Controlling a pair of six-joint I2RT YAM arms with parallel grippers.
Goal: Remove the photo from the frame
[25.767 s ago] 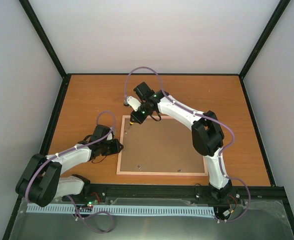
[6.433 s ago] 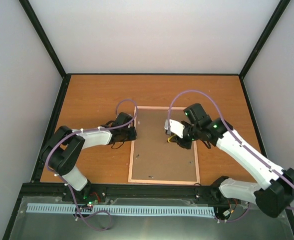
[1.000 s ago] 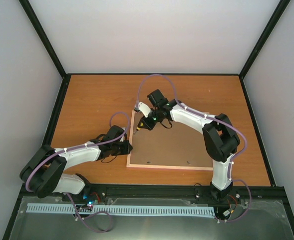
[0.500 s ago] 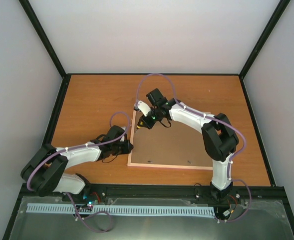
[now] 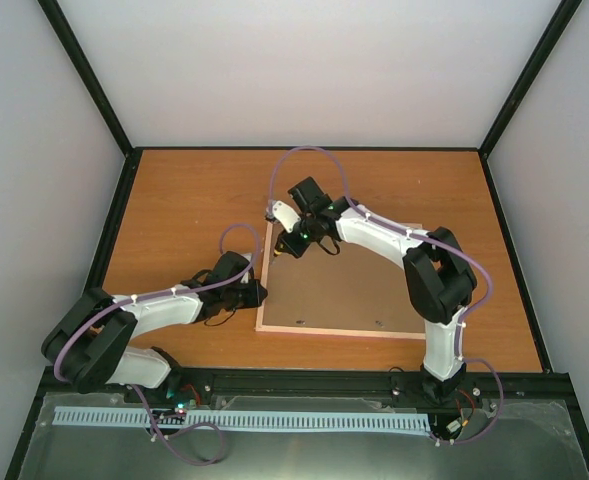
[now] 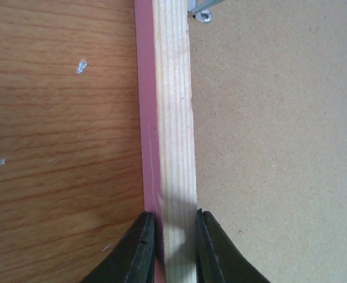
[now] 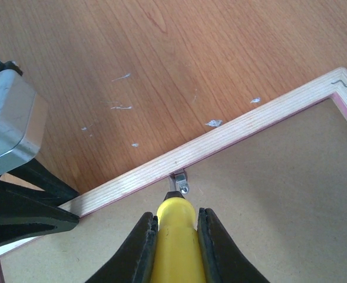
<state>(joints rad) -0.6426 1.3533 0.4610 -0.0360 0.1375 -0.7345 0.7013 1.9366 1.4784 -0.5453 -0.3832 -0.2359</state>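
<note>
With my left hand (image 6: pixel 173 221) clamped on the stiff, light frame (image 6: pixel 173 118) and my right hand (image 7: pixel 175 221) pinching a yellow tool (image 7: pixel 174 244) at its handle, I'd expect a flimsy photo, best lifted by its edges.

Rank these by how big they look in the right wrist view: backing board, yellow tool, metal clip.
1. backing board
2. yellow tool, enlarged by its nearness to the camera
3. metal clip, clearly smallest

L gripper (image 6: pixel 172 219) low, elbow bent, fingers pinching frame (image 6: pixel 173 106) rail. R arm reaches fwd, R gripper (image 7: pixel 176 216) clamped on yellow tool (image 7: pixel 173 253).
</note>
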